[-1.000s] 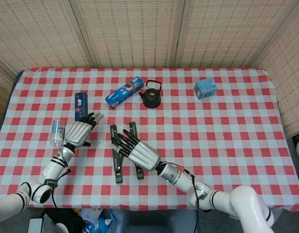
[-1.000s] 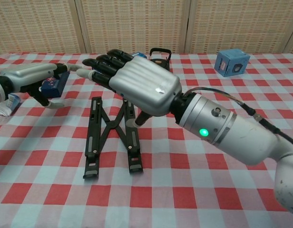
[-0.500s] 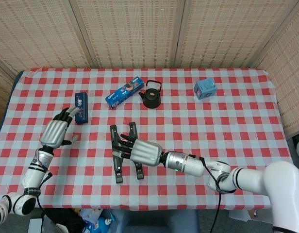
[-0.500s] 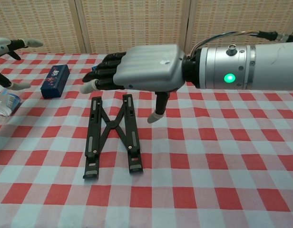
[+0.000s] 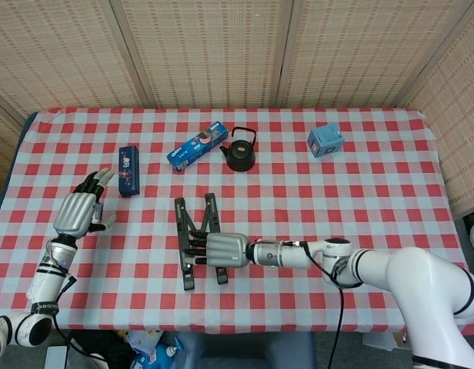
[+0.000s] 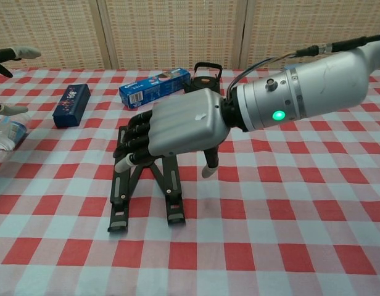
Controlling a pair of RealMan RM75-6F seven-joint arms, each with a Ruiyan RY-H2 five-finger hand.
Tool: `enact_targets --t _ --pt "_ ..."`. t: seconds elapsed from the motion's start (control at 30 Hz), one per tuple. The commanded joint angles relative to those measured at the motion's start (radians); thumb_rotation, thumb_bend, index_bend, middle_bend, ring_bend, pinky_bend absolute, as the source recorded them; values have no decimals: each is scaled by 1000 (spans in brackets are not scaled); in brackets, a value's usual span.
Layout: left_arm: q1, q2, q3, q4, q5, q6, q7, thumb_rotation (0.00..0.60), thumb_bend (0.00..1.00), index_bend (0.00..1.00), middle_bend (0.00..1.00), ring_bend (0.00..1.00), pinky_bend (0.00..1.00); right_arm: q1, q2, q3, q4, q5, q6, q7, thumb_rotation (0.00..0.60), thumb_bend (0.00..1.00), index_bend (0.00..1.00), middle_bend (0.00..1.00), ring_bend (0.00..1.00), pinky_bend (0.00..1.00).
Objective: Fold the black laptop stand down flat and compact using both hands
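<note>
Lowered since a moment ago, the right hand (image 6: 177,132) now sits over the black laptop stand (image 5: 195,240), palm down, fingers (image 6: 133,139) open and extended above its crossed bars; whether they touch them I cannot tell. That stand lies near the table's middle, around 7 o'clock from the tablecloth's (image 5: 360,200) centre, its two rails spread in a narrow X. At 9 o'clock the left hand (image 5: 75,210) has drawn back toward the table edge, fingers apart, holding nothing. Beyond it lies a dark blue box (image 5: 128,169). Further back, toward 12 o'clock, are a blue toothpaste carton (image 5: 197,146) and black kettle (image 5: 240,152); a light blue cube (image 5: 325,141) sits at 1 o'clock.
</note>
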Motion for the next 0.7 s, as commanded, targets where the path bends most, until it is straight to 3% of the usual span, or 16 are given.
enact_targets --t 0.03,0.37,0.7 --pt "6 1 0 6 0 2 -9 600 259 0 0 0 184 28 -46 -24 79 -26 15 47 600 0 0 0 0 0" --pt "18 -1 -2 26 2 -1 -31 600 259 0 0 0 183 82 -163 -69 282 -58 69 175 600 0 0 0 0 0" --pt "27 -2 -2 40 4 -6 -46 600 259 0 0 0 183 105 -247 -110 391 -65 96 240 600 0 0 0 0 0"
